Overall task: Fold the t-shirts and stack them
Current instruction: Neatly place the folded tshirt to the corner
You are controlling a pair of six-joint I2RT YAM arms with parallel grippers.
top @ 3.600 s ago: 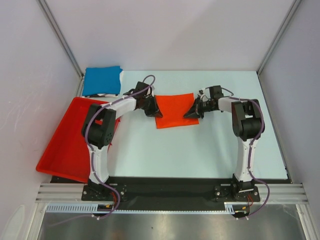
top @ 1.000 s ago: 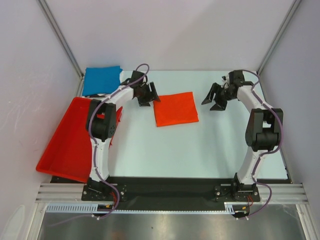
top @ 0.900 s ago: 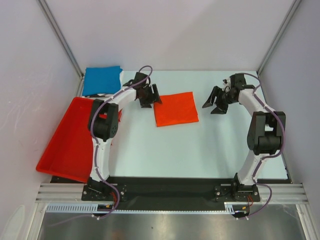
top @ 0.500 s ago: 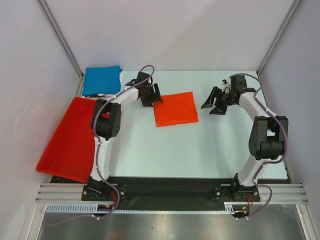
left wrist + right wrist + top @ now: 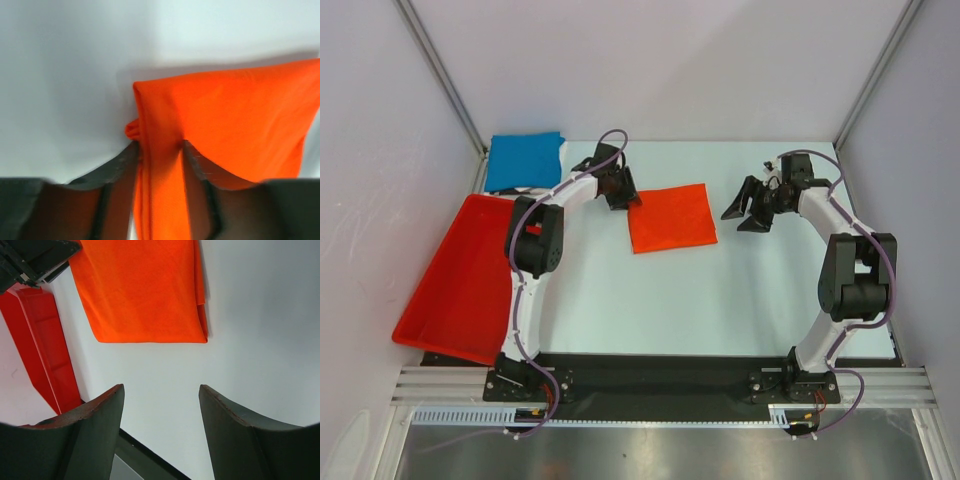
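Note:
A folded orange t-shirt lies flat at the middle of the table. My left gripper is at its far left corner, and in the left wrist view a fold of the orange t-shirt lies between the closing jaws of that gripper. A folded blue t-shirt rests at the far left corner. My right gripper hovers open to the right of the orange shirt, apart from it. The right wrist view has the orange t-shirt beyond the empty right gripper.
A red bin sits tilted at the table's left edge, also seen as a red bin in the right wrist view. Pale walls and metal frame posts enclose the table on three sides.
The left gripper has moved to the orange shirt's corner and is closing on it. The right gripper has drifted right and opened.

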